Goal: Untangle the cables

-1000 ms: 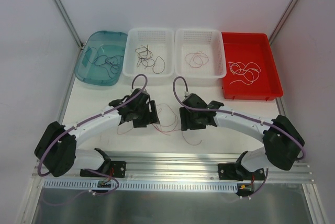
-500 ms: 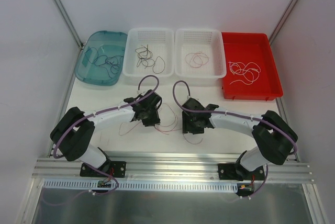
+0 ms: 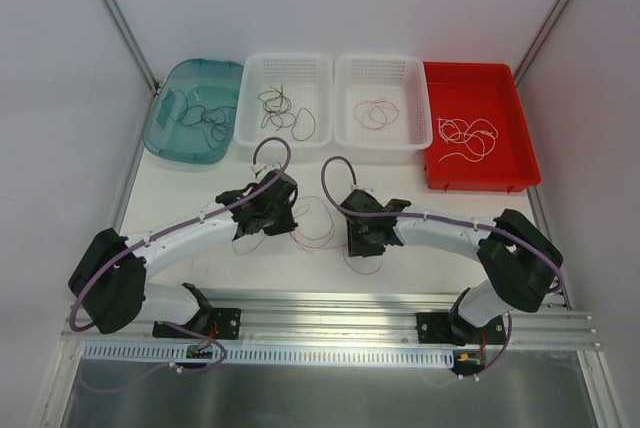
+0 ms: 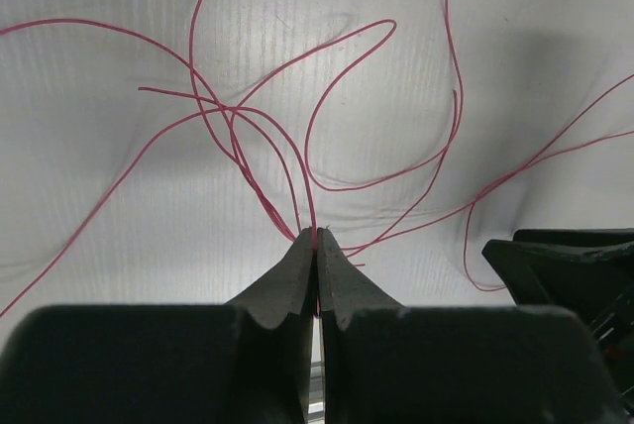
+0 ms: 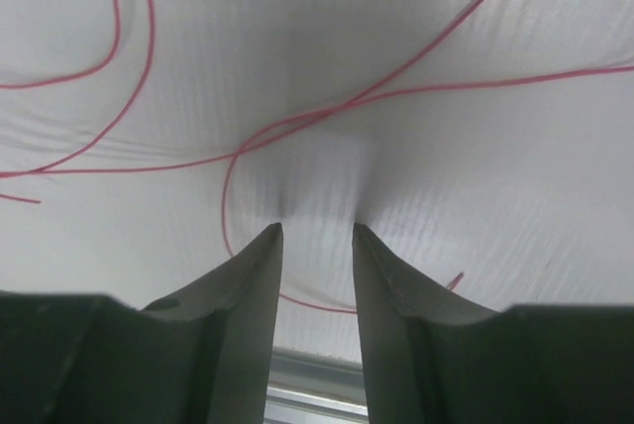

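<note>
A loose tangle of thin red cables (image 3: 316, 229) lies on the white table between my two grippers. In the left wrist view several red strands (image 4: 327, 77) loop away from my left gripper (image 4: 317, 234), which is shut on strands pinched at its tips. That gripper (image 3: 283, 223) sits at the tangle's left side. My right gripper (image 5: 317, 228) is open just above the table, with red strands (image 5: 297, 119) ahead of it and one strand curving under the gap. From above it (image 3: 358, 244) is at the tangle's right side.
Four containers line the back: a teal bin (image 3: 190, 159) with dark cables, a white basket (image 3: 285, 58) with brown ones, a second white basket (image 3: 382, 59) with pink ones, and a red tray (image 3: 480, 185) with white ones. A metal rail (image 3: 330, 306) runs along the near edge.
My left gripper has closed on the red strands. My right gripper's jaws have narrowed and it has lowered slightly toward the table.
</note>
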